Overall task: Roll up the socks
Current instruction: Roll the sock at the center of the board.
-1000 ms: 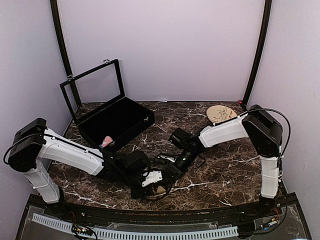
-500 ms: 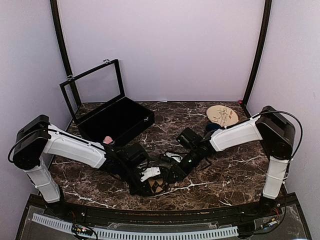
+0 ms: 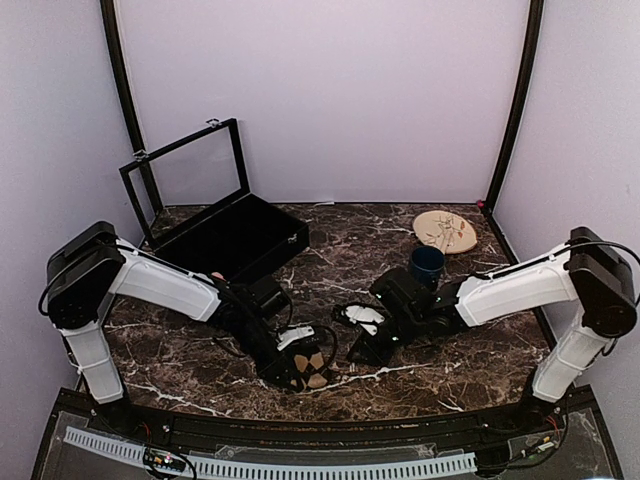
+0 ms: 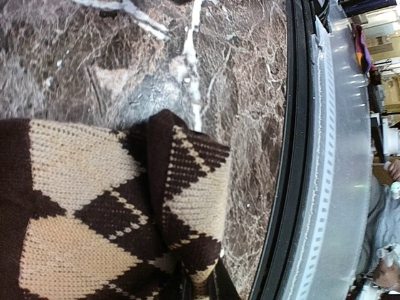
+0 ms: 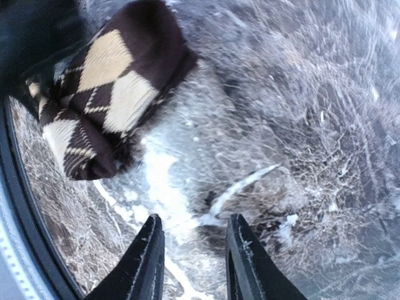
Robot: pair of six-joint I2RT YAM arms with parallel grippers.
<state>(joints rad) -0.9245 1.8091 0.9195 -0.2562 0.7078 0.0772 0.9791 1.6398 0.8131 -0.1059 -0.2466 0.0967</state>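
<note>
The black sock with tan argyle diamonds lies bunched near the table's front edge. In the left wrist view this sock fills the lower left, and my left gripper is shut on a fold of its fabric. My left gripper sits at the sock's left side. My right gripper is just right of the sock, apart from it. In the right wrist view the right gripper is open over bare marble, with the sock to the upper left. A small pink bit, perhaps the pink sock, shows by the box.
An open black box with a raised glass lid stands at the back left. A dark blue mug and a round tan plate are at the back right. The table's black front rim runs close to the sock.
My right arm has drawn back to the right, away from the sock, uncovering the mug. My left gripper has stayed in place, still holding the argyle sock.
</note>
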